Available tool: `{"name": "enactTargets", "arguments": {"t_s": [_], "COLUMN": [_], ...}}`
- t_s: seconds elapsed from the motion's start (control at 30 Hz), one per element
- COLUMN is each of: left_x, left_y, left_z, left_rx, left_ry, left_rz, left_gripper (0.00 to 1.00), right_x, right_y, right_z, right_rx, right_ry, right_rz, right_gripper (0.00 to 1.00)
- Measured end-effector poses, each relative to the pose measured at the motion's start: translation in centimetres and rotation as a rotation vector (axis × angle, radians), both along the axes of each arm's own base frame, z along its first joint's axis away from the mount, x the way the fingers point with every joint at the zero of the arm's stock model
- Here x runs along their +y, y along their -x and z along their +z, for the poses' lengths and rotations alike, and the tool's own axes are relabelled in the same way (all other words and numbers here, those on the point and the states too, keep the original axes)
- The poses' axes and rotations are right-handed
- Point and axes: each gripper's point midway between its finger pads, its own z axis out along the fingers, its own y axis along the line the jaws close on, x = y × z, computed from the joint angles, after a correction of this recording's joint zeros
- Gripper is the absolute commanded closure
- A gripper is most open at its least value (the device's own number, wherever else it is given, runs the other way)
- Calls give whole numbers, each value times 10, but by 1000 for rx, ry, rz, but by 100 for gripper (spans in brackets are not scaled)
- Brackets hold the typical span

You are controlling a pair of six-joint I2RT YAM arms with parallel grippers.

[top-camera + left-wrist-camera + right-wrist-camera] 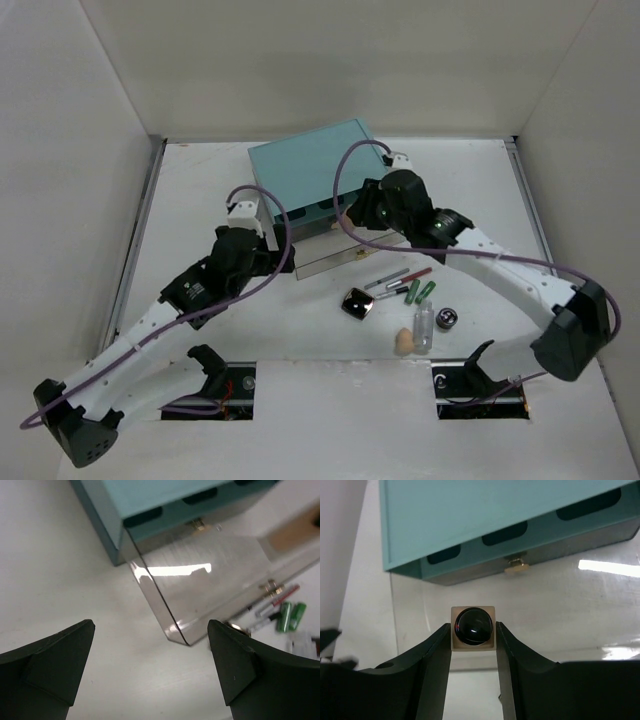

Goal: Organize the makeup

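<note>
Top external, step: loading the pulled-out drawer (322, 250) of the teal box (310, 165); most of the makeup is not yet put away.
Top external, makeup: the square dark compact (358, 303), pencils (398, 279), green-capped tubes (421, 291), silver jar (446, 319) and beige sponge (403, 342) lie grouped on the counter (200, 180), in front of the drawer and to its right, apart from it.
Top external, arm pose: the right arm (500, 265) stretches forward and inward, wrist over the drawer; the left arm (200, 285) reaches toward the box's left front corner.
Left wrist, fingers: the left fingers (151, 626) are spread wide and hold nothing, above bare counter just beside the drawer's near corner.
Left wrist, beyond: pencils and green-capped tubes show past the drawer's far edge.
Right wrist, fingers: the right fingers (473, 627) are clamped on a small square beige case (473, 628) with a glossy dark dome, held above the drawer, in front of a gold pull (516, 568).
Right wrist, next move: probably lower the case into the drawer, clear of its walls, part the fingers, then fetch from the counter group.
</note>
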Motion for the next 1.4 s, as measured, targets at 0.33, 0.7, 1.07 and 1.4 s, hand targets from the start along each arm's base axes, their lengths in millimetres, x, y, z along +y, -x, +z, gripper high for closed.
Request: {"name": "enactTargets", "arguments": {"t_s": [0.33, 0.7, 1.07, 1.4], "left_x": [-97, -141, -202, -216], "left_y": [63, 87, 80, 73], "left_z": [-26, -47, -126, -171], "left_rx": [88, 122, 319, 423], "left_ry": [-151, -260, -357, -450], "left_rz": [-410, -544, -632, -611], "left_gripper": [0, 0, 0, 0], "right_x": [3, -22, -147, -162], "right_y": [-39, -37, -14, -1], "right_z": [-60, -15, 79, 42], "right_rx": [125, 41, -214, -151], "right_ry": [65, -11, -120, -65], "right_rz": [-65, -104, -354, -376], "right_gripper": [47, 0, 0, 0]}}
